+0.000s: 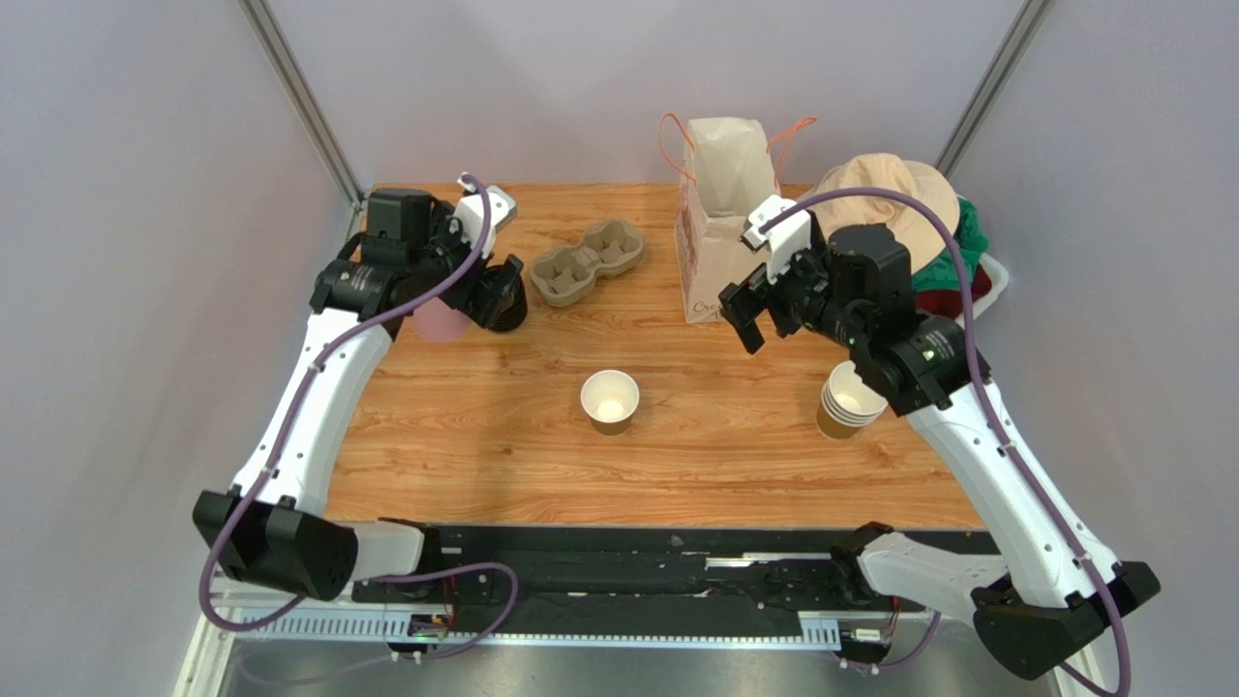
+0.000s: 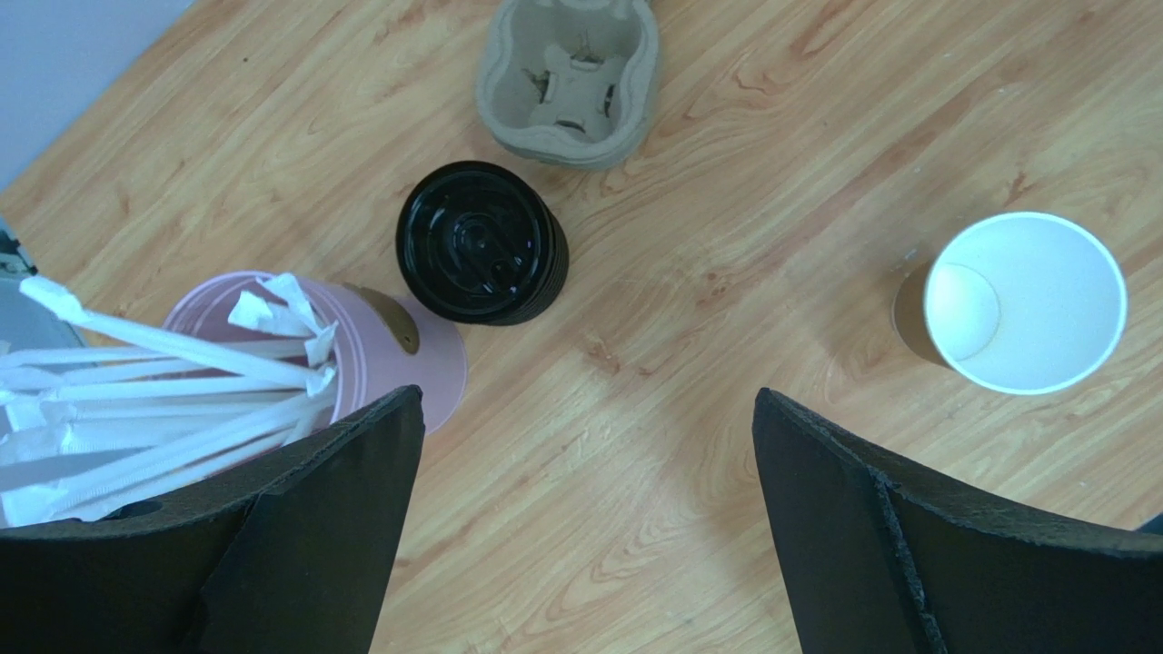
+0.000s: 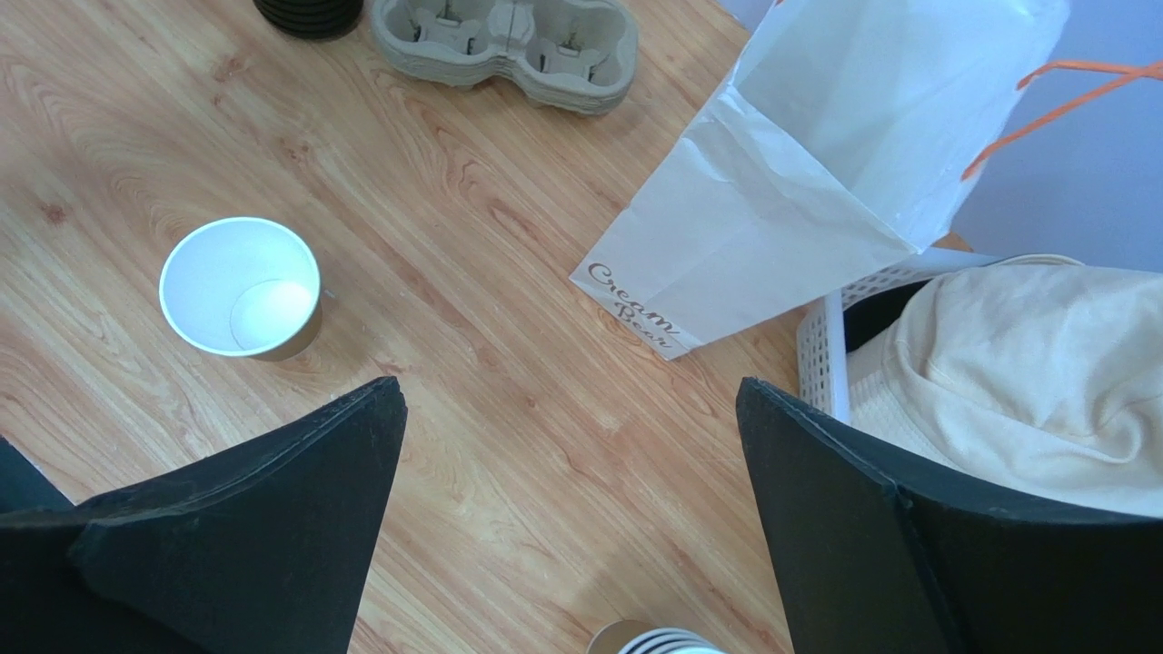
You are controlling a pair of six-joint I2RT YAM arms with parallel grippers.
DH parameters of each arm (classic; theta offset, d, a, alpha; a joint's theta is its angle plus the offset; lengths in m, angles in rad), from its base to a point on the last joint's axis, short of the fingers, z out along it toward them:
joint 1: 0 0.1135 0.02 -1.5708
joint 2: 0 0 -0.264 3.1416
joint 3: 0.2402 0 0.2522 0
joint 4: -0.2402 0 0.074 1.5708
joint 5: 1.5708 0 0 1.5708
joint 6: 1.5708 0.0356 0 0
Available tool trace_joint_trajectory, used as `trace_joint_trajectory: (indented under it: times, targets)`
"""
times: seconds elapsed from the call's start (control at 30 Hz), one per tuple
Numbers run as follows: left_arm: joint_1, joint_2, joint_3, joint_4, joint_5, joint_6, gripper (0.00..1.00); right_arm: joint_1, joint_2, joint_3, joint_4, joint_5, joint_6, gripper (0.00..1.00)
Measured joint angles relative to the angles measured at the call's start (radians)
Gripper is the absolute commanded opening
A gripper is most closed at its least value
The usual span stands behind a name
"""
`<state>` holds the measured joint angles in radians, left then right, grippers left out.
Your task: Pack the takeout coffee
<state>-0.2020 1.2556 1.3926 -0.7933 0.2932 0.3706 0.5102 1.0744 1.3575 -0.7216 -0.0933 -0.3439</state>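
The cup (image 1: 610,400) stands upright on the tabletop (image 1: 466,436), mouth up, white inside, no lid on it; it sits roughly midway between the two arms and well apart from both.

You have the left pincer (image 2: 584,402) hovering over the far left of the tabletop, fingers spread wide, nothing between them. The pile of black lids (image 2: 481,243) lies just ahead of it, a little left of the gap's centre line. The pink cup (image 2: 328,354) full of wrapped straws stands just beside the pile on the left finger's side; touching or not, cannot tell.

The right pincer (image 3: 569,388) is likewise wide open and empty, raised in front of the paper bag (image 3: 819,164); the cup shows to its left in that view. The stack of spare cups (image 1: 848,400) stands under the right arm. The cardboard carrier (image 1: 589,265) lies empty between the lids and the bag.

Judgement: lidding looks like the step in hand, and the left arm is by far the nearer to the lids. The pile's axis is vertical, so you would come straight down and close across the top lid's rim; mind the pink cup crowding that side. From the lids, the cup lies to the right and nearer the arm bases.
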Motion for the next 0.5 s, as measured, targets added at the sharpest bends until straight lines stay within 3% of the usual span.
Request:
trace_joint_trajectory:
  times: [0.33,0.5]
  targets:
    - [-0.049,0.208,0.04,0.057,-0.102,0.048,0.98,0.0,0.037,-0.061,0.034,-0.047,-0.001,0.99]
    - [-0.067,0.312,0.034,0.119,-0.153,0.067,0.91,0.0,0.037,-0.069,0.044,-0.056,-0.001,0.99]
